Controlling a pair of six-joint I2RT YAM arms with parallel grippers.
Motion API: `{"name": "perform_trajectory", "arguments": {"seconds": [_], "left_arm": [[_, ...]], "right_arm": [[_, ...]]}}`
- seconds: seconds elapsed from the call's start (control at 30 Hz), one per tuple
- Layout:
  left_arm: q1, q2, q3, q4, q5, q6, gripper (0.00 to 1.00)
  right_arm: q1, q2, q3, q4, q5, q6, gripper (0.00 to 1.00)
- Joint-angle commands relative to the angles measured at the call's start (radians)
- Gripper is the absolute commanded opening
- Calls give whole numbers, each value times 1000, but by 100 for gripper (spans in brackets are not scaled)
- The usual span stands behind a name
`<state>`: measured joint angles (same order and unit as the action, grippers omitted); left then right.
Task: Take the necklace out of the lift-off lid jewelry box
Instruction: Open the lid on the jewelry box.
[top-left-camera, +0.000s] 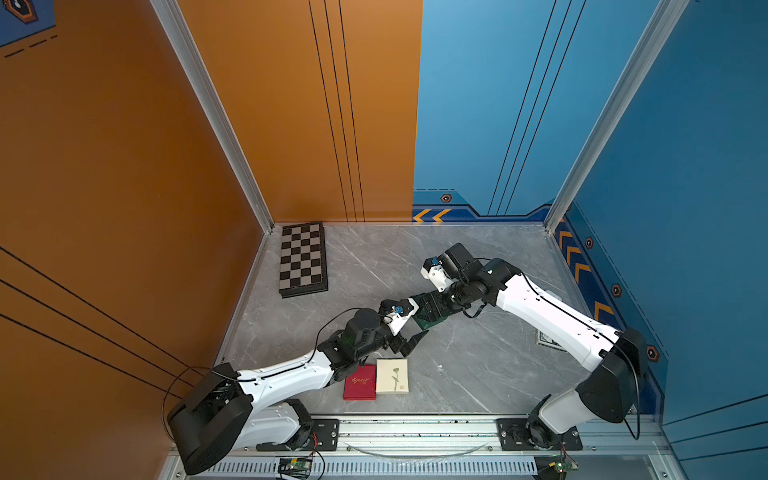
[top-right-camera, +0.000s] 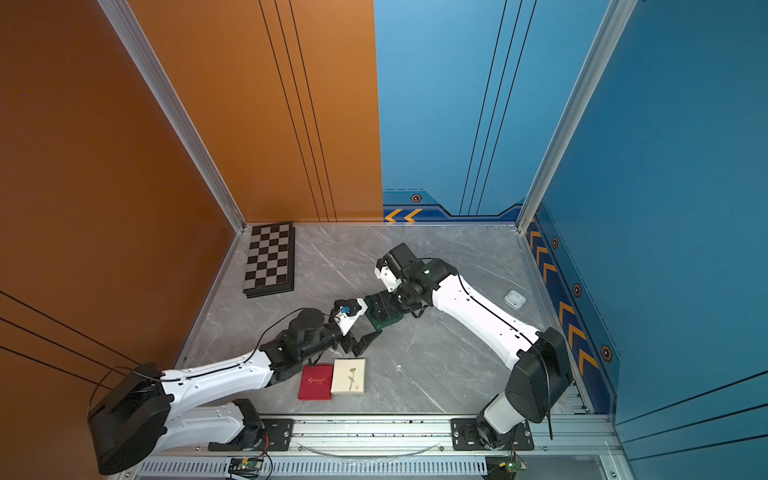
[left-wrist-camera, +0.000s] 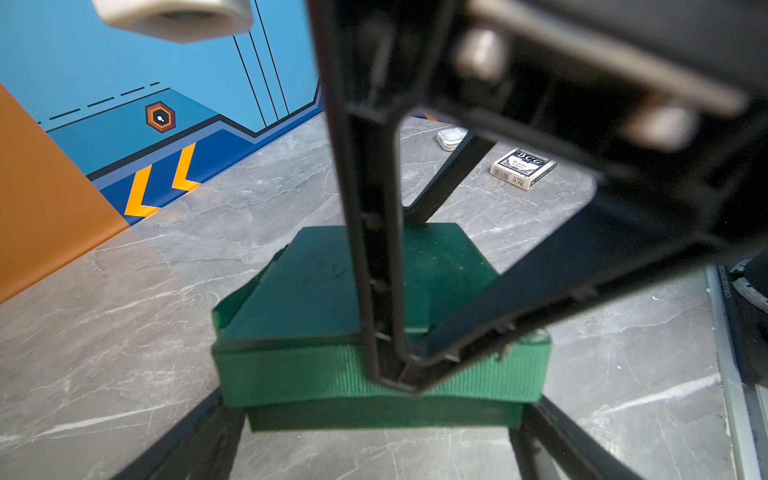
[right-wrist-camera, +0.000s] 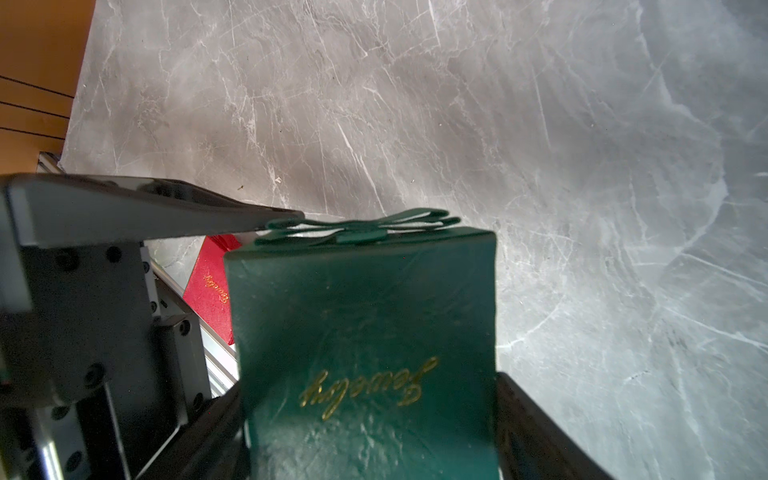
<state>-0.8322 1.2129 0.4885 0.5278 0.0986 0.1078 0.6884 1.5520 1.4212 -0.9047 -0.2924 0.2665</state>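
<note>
My right tool (right-wrist-camera: 368, 392) clamps the lid (right-wrist-camera: 361, 311) of the jewelry box (left-wrist-camera: 382, 415), my left tool (left-wrist-camera: 378, 401) gapes beside that box; lid not yet off, necklace unseen.

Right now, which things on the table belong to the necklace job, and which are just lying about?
Job: green box, gripped by the right gripper; open left gripper; no necklace visible.
Lying about: red box, cream box, chessboard, cards, white case.

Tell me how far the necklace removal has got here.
Done: nothing; the lid still sits on the green base. In hand: the right end effector clamps the lid while the open left end effector straddles the base. To do: lift the lid off, take out the necklace, which is not visible yet.
</note>
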Motion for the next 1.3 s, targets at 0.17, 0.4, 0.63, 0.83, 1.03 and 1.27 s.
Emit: {"name": "perform_trajectory", "arguments": {"seconds": [0.17,0.4,0.63,0.83,1.03,1.27], "left_arm": [[6,-7,22,-5,15,-2,90],[7,5,27,-5,18,-5,68],[13,-6,17,-3,20,-7,58],[20,-16,5,-3,28,-3,56],[26,-24,-1,-4,39,-3,55],[32,-37,-9,-3,45,-3,53]], "right_arm": [[34,-13,-16,19,-19,13,68],[43,-13,-18,21,-37,7,67],[29,-33,-10,21,-76,4,68],[19,-56,5,22,-94,10,69],[-38,-62,20,20,-111,17,69],[-92,-69,33,22,-94,19,69]]}}
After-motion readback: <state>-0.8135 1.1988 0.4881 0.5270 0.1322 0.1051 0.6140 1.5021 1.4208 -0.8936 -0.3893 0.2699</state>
